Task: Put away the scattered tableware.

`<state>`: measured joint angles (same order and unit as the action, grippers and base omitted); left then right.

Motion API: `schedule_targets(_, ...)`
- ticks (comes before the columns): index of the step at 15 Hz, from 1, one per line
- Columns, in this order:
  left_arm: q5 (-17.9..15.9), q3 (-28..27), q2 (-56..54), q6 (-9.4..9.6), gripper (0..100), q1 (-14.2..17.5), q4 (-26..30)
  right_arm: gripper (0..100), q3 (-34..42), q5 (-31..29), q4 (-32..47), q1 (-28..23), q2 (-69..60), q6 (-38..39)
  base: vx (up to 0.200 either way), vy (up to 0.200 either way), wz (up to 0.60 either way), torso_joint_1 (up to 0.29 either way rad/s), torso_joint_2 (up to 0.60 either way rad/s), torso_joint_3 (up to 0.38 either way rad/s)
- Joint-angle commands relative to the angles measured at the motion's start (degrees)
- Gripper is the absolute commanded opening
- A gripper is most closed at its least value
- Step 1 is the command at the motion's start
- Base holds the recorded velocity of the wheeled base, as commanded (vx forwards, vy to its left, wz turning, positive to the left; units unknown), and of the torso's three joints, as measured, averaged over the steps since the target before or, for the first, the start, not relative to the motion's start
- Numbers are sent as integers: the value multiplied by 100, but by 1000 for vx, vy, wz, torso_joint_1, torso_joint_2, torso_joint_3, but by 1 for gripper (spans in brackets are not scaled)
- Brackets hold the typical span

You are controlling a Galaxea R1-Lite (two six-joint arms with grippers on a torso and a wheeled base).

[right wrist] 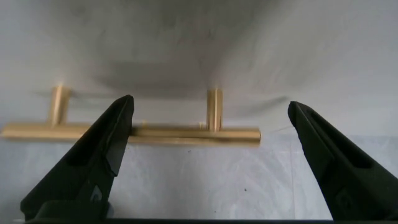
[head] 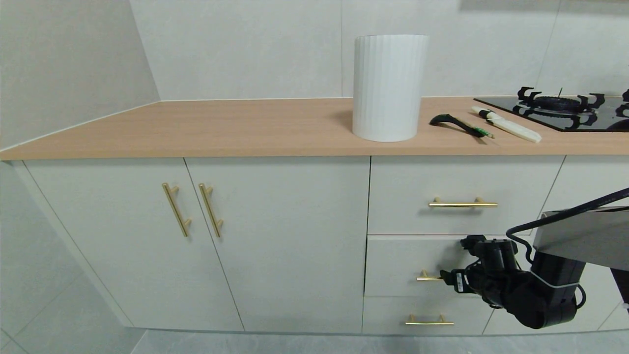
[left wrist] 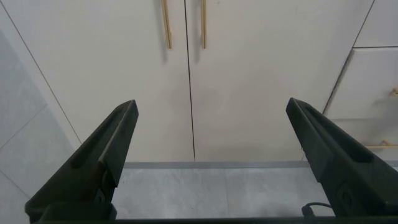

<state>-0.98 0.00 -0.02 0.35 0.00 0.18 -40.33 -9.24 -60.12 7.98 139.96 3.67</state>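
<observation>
On the wooden counter (head: 221, 128) a black spoon with a green handle (head: 459, 124) lies beside a white knife (head: 506, 125), both to the right of a tall white ribbed holder (head: 388, 86). My right gripper (head: 444, 279) is low in front of the middle drawer, right at its gold handle (head: 426, 278). In the right wrist view the gripper (right wrist: 208, 155) is open and the gold handle (right wrist: 130, 132) lies close ahead between the spread fingers, not clasped. My left gripper (left wrist: 211, 162) is open and holds nothing, facing the lower cabinet doors (left wrist: 249, 81).
A black gas hob (head: 565, 110) sits at the counter's right end. Below are two cabinet doors with vertical gold handles (head: 192, 209) and a stack of three drawers, the top handle (head: 462, 203) and bottom handle (head: 429, 322) free. Grey floor tiles (left wrist: 205, 190) lie beneath.
</observation>
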Motion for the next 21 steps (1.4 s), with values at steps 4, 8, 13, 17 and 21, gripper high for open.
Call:
schedule_targets(4,1,0,2,0,100,0,-1,100,183,10,53,1,-162,-24,0,0,0,0,0,0)
schedule_targets(8,1,0,2,0,100,0,-1,100,693,265,1627,212,-1762,-218,0,0,0,0,0,0)
schedule_targets(13,1,0,2,0,100,0,-1,100,332,520,4035,494,-4196,-253,0,0,0,0,0,0)
schedule_targets(17,1,0,2,0,100,0,-1,100,209,493,3991,573,-4319,-68,0,0,0,0,0,0)
schedule_targets(21,1,0,2,0,100,0,-1,100,262,414,2989,573,-3370,152,0,0,0,0,0,0)
